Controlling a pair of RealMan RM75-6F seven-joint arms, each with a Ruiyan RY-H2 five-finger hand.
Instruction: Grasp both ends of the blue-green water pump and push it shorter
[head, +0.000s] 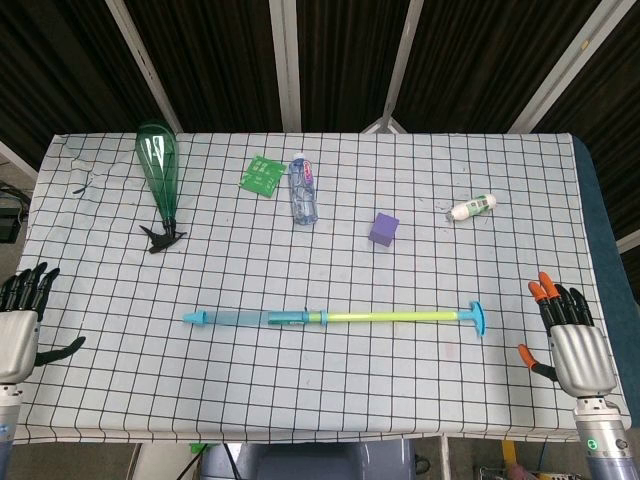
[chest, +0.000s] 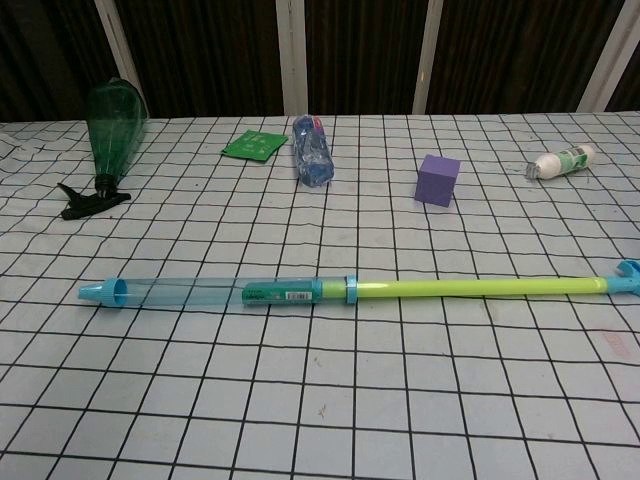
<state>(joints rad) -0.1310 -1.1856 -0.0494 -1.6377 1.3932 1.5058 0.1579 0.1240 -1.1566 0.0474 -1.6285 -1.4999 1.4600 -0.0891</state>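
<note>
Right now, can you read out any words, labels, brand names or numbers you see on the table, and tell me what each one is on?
No text is legible in either view.
Water pump: label on its barrel, print too small to read.
Clear bottle: label at its top end, blurred.
Small white bottle: green band, print blurred.
Green packet: pale markings, unreadable.
Green spray bottle and purple cube: no text visible.

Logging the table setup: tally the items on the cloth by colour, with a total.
Blue-green: 1, water pump
Green: 2, spray bottle, packet
Blue: 1, crushed bottle
Purple: 1, cube
White: 1, small bottle
Total: 6
</note>
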